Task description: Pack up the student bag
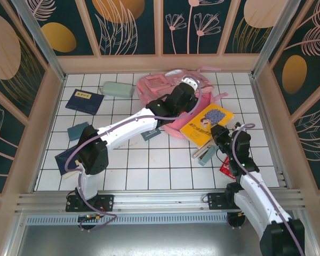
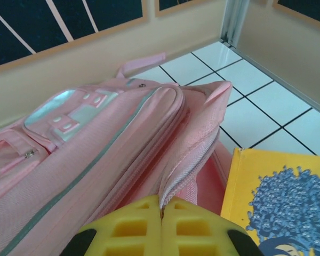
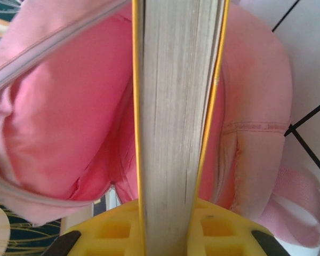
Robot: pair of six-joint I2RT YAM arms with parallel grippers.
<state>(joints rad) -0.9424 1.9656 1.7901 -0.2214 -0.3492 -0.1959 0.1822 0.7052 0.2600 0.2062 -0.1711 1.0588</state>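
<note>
Scene: two arms work at the pink bag (image 1: pixel 149 85), which lies upper centre in the top view on the tiled table (image 1: pixel 149 160), mouth toward lower right.
L gripper (image 2: pixel 161 207): fingers together, pinched on the bag's zip edge (image 2: pixel 189 160), which runs right into the seam betw. the pads.
R gripper (image 3: pixel 168 216): clamped on the yellow book (image 3: pixel 173 106), page edge to the wrist cam, far end up against pink fabric.
Step in hand: we read it as sliding the book into the main pocket while the L side holds the mouth open.
Doing it well: we'd lift the zip edge up and away so the gap stays wide. We'd keep the book flat and lined up w/ the opening, then lead w/ one corner. Push slow, since soft fabric can bunch or drag the whole bag. Let go only once most of the book is inside.
Hard to tell: how wide the mouth gapes, as the L arm covers it from above. We can't say whether the book's tip is inside or just resting on the lip. Small items by the R arm, lower right, are partly covered.
</note>
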